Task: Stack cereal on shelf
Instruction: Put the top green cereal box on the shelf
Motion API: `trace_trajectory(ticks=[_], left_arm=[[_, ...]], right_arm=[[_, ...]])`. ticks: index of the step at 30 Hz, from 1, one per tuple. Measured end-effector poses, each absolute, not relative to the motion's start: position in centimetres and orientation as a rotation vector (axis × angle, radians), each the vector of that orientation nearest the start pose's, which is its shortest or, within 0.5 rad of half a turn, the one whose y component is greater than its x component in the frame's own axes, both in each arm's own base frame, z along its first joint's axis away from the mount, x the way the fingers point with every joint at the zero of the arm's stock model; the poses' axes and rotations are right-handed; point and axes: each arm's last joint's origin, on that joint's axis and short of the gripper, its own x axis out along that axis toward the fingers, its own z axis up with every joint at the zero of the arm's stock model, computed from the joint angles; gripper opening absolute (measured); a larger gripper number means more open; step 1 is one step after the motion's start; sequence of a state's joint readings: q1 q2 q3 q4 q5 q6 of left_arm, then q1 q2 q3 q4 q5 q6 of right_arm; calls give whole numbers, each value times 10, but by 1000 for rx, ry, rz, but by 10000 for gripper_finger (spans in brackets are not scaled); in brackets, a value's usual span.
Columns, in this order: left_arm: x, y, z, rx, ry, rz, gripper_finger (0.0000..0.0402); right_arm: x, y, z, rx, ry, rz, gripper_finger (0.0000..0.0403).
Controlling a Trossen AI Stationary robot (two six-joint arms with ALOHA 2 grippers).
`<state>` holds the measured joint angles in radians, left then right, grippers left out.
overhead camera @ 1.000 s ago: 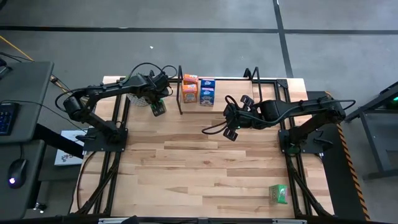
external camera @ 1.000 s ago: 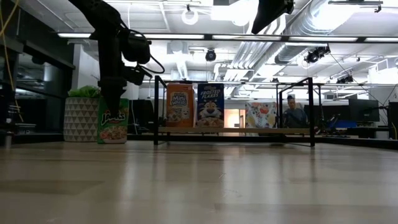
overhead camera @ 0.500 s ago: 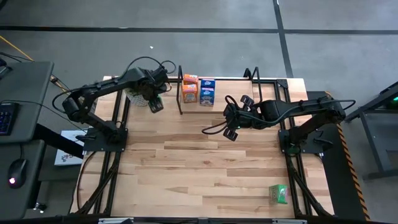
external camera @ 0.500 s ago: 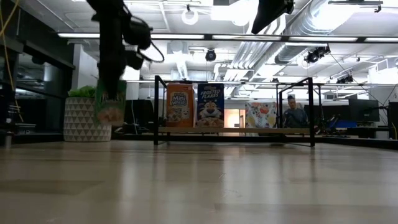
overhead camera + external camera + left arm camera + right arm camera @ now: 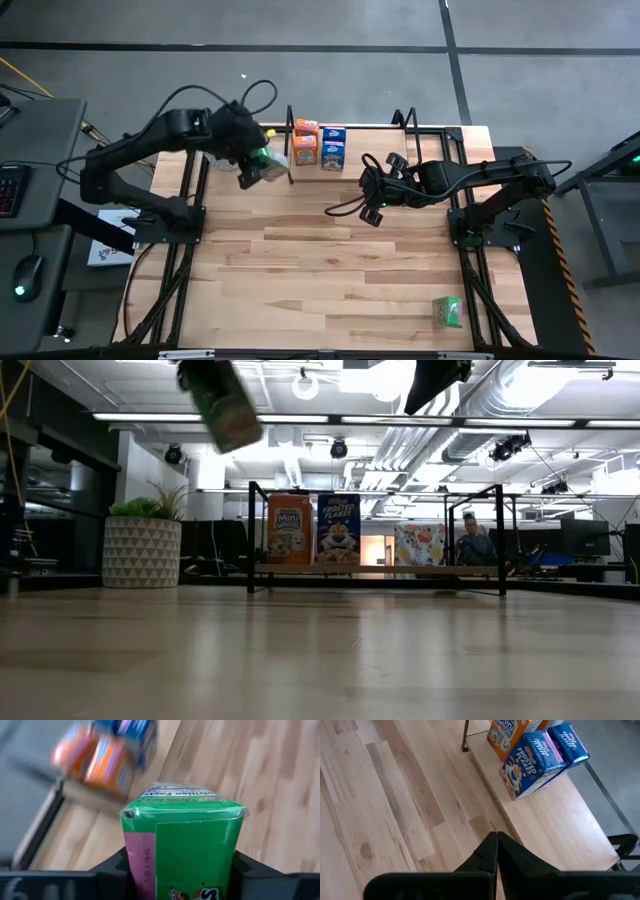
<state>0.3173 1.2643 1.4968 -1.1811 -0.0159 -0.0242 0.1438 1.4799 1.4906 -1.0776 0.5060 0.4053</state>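
Observation:
My left gripper is shut on a green cereal box, high above the table's far left, just left of the shelf. In the low view that box hangs tilted near the picture's top. The shelf is a black rod rack with a pale board. Orange boxes and blue boxes stand on the board's left end. A second green box lies on the table at the near right. My right gripper is shut on nothing and hovers in front of the shelf. My left gripper pinches the green box by two opposite sides, one dark finger on each. The fingers slant down from above, and the box sticks out beyond them. The box is lifted clear of the table and tilted.
A potted plant stands at the table's far left, beside the shelf's left end frame. The shelf board to the right of the blue boxes is bare, and bare wood spreads over the middle of the table.
My left gripper has risen steeply from beside the plant and swung toward the shelf, tipping as it went. The green box, which stood upright on the table a second ago, is now lifted well clear and tilted.

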Motion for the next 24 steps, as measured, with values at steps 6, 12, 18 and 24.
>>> trace_trajectory(ticks=[6,12,18,24], left_arm=[[247,48,407,41,790,254,150],[302,66,421,165,772,262,150],[357,93,421,272,746,192,150],[403,126,398,311,723,150,150]], right_arm=[[285,27,355,-74,874,-475,0],[271,28,387,-83,675,-445,0],[252,31,413,-61,519,-397,0],[243,35,424,-46,452,-369,0]])
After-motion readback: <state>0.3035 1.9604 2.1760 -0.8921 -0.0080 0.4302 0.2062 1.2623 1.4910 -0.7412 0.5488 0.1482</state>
